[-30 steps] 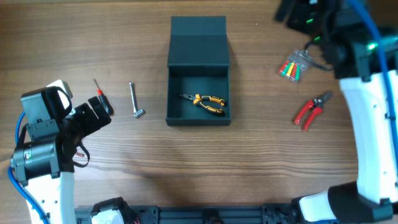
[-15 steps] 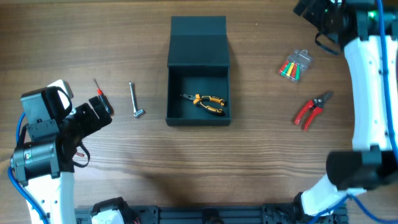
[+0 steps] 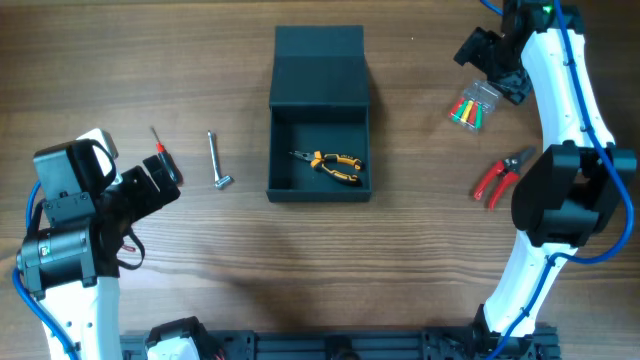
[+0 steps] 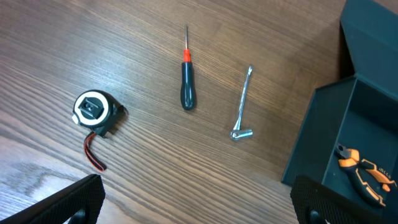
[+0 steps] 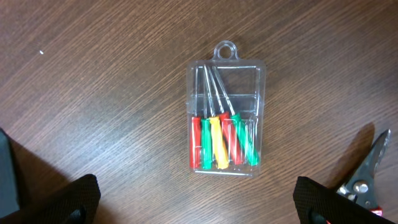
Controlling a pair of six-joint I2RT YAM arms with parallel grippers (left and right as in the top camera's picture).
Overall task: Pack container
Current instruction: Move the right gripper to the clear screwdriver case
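Between both arms: dark teal-black matte rectangular container [image 3: 318,194], flap lid folded back, orange-handled pliers [image 3: 330,165] inside. Right of container: right gripper [image 5: 199,202], fingers spread wide, above clear plastic case of coloured screwdrivers [image 5: 225,118]. Left of container: left gripper [image 4: 202,208], likewise spread, near black-and-red screwdriver [image 4: 186,87].

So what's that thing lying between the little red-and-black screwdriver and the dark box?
A slim silver tool with a bent end, lying alone between the screwdriver and the container; the left wrist view shows it clearest.
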